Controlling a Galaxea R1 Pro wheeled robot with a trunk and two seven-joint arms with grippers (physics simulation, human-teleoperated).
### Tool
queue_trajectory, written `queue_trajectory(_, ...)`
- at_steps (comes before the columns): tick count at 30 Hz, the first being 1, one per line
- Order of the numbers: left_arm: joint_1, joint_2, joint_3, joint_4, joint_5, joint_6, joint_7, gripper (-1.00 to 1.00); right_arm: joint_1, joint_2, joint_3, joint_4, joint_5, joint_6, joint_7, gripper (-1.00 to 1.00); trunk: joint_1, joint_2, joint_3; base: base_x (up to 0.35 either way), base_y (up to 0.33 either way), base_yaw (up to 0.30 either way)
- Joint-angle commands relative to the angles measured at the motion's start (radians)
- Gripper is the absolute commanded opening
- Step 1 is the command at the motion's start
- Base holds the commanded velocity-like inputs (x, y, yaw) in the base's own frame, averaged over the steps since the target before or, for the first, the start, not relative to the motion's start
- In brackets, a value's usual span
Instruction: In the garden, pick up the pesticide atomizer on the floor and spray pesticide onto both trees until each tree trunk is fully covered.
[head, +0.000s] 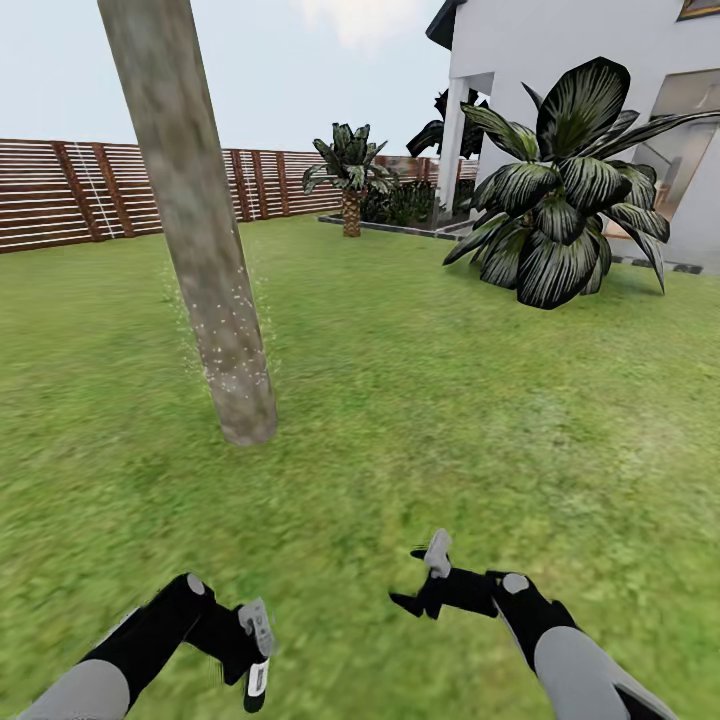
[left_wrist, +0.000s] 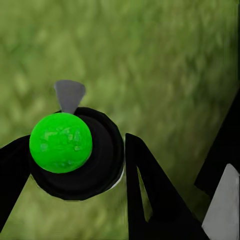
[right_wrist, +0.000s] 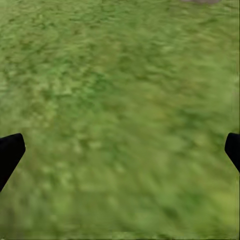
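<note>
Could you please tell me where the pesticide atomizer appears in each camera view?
Head view: the pesticide atomizer is low left, in the left hand, small and hard to make out.
Left wrist view: close up, dark round body between the hand's fingers.
Right wrist view: grass between the fingertips of the open right hand.
Shared landmark: the green lawn.

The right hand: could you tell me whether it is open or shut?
Open. On the right hand, the black fingertips sit at opposite edges of the right wrist view, with grass between them.
</note>
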Motion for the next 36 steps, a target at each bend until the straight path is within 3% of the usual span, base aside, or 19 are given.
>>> queue_trajectory(1, -0.001, -0.009, 0.0, -0.003, -0.009, 0.02, 0.001, -1.0, 0.0, 0.0, 0.0, 0.001, 0.03, 0.0, 0.004, 1.0, 0.0, 0.0, 0.0, 0.0, 0.0, 0.0)
queue_trajectory(4, -0.005, -0.063, 0.0, -0.009, -0.083, 0.051, 0.002, -1.0, 0.0, 0.026, 0.0, 0.0, 0.104, 0.0, 0.044, 1.0, 0.0, 0.0, 0.0, 0.0, 0.0, 0.0)
queue_trajectory(5, -0.012, -0.078, 0.001, -0.006, -0.108, 0.055, 0.002, -1.0, 0.0, 0.033, 0.0, 0.0, 0.128, 0.0, 0.05, -1.0, 0.0, 0.0, 0.0, 0.0, 0.0, 0.0)
queue_trajectory(8, -0.031, -0.092, 0.003, 0.001, -0.137, 0.063, 0.003, -1.0, 0.0, 0.038, 0.0, 0.0, 0.165, 0.0, 0.057, -1.0, 0.0, 0.0, 0.0, 0.0, 0.0, 0.0)
queue_trajectory(12, -0.035, -0.104, 0.003, 0.001, -0.143, 0.089, 0.007, -1.0, 0.0, 0.041, 0.0, 0.0, 0.172, 0.0, 0.059, -1.0, 0.0, 0.0, 0.0, 0.0, 0.0, 0.0)
queue_trajectory(14, -0.04, -0.113, 0.002, 0.001, -0.145, 0.092, 0.007, -1.0, 0.0, 0.056, 0.002, 0.0, 0.176, 0.0, 0.061, -1.0, 0.0, 0.0, 0.0, 0.0, 0.0, 0.0)
queue_trajectory(18, -0.054, -0.127, 0.002, 0.001, -0.145, 0.093, 0.009, -1.0, 0.0, 0.08, 0.117, -0.001, 0.217, 0.002, 0.06, -1.0, 0.0, 0.0, 0.0, 0.0, 0.0, 0.0)
queue_trajectory(20, -0.056, -0.134, 0.001, 0.002, -0.145, 0.093, 0.009, -1.0, 0.0, 0.085, 0.136, -0.002, 0.22, 0.002, 0.06, -1.0, 0.0, 0.0, 0.0, 0.0, 0.0, 0.0)
queue_trajectory(27, -0.057, -0.175, 0.0, 0.002, -0.149, 0.092, 0.009, -1.0, -0.001, 0.099, 0.142, -0.002, 0.219, 0.002, 0.06, -1.0, 0.0, 0.0, 0.0, 0.0, 0.0, 0.0)
queue_trajectory(33, -0.058, -0.21, 0.001, 0.002, -0.185, 0.093, 0.011, -1.0, -0.002, 0.107, 0.142, -0.002, 0.218, 0.002, 0.06, -1.0, 0.0, 0.0, 0.0, 0.0, 0.0, 0.0)
queue_trajectory(36, -0.058, -0.229, 0.001, 0.002, -0.185, 0.093, 0.063, -1.0, -0.002, 0.112, 0.142, -0.003, 0.217, 0.002, 0.06, -1.0, 0.0, 0.0, 0.0, 0.0, 0.0, 0.0)
